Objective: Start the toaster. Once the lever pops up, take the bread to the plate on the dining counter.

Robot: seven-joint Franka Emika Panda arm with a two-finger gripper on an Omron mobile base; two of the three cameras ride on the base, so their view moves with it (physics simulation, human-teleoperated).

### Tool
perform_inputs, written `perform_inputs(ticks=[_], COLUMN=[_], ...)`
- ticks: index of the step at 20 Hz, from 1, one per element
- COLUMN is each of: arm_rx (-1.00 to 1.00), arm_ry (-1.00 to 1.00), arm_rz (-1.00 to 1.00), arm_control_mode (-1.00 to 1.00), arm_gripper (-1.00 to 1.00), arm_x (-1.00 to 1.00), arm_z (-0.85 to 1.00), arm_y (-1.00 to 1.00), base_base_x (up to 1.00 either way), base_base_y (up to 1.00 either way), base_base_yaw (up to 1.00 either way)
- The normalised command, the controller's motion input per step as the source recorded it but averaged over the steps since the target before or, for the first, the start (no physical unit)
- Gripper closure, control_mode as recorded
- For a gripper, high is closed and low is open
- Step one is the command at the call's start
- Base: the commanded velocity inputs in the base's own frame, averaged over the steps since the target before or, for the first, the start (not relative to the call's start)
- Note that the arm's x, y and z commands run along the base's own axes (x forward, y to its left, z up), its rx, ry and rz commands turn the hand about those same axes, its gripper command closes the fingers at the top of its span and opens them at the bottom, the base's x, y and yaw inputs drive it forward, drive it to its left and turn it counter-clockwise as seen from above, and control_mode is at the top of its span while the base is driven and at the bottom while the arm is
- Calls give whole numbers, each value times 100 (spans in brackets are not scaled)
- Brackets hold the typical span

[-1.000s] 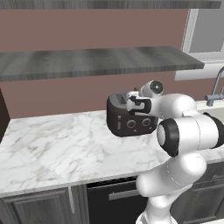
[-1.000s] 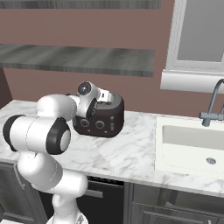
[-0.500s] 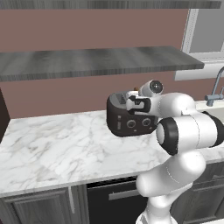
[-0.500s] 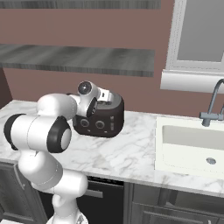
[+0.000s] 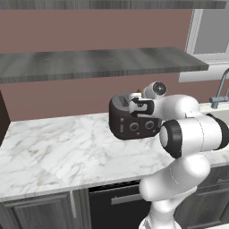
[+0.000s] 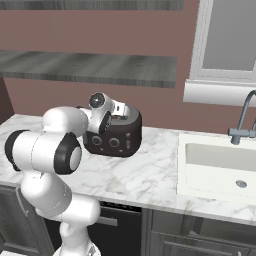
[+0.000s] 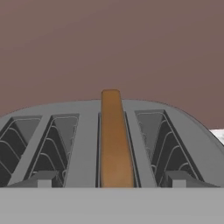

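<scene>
Arm is folding low over the marble counter (image 5: 53, 152), hand reaching sideways onto the toaster (image 5: 129, 124) top. Gripper (image 5: 135, 99) is sitting right above the slots; can't tell from the frames whether the claw is released or clenched. Bread (image 7: 115, 140) is standing upright in one slot, edge poking above the top, neighbouring slots showing bare wire guides. Shelf (image 5: 98, 62) is overhanging behind; sink (image 6: 220, 162) and faucet (image 6: 242, 120) are lying well to the right.

Sink (image 6: 220, 165) and faucet (image 6: 243, 120) beside marble counter (image 5: 53, 152).

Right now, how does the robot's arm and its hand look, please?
The arm is glossy white with rounded segments and dark grey-black bands at the joints. Its hand is white with dark parts and two small dark fingers. A round, dark-centred cap sits at the wrist.
</scene>
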Motion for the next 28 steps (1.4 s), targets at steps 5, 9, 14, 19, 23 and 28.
perform_inputs(ticks=[5, 9, 14, 19, 23, 28], arm_rx=[0, 0, 0, 0, 0, 0], arm_ry=[0, 0, 0, 0, 0, 0], arm_rz=[0, 0, 0, 0, 0, 0], arm_control_mode=[-100, -100, -100, -100, -100, -100], arm_gripper=[100, 100, 100, 100, 100, 100], arm_x=[0, 0, 0, 0, 0, 0], arm_z=[0, 0, 0, 0, 0, 0], arm_y=[0, 0, 0, 0, 0, 0], base_base_x=[0, 0, 0, 0, 0, 0], base_base_y=[0, 0, 0, 0, 0, 0], base_base_yaw=[0, 0, 0, 0, 0, 0])
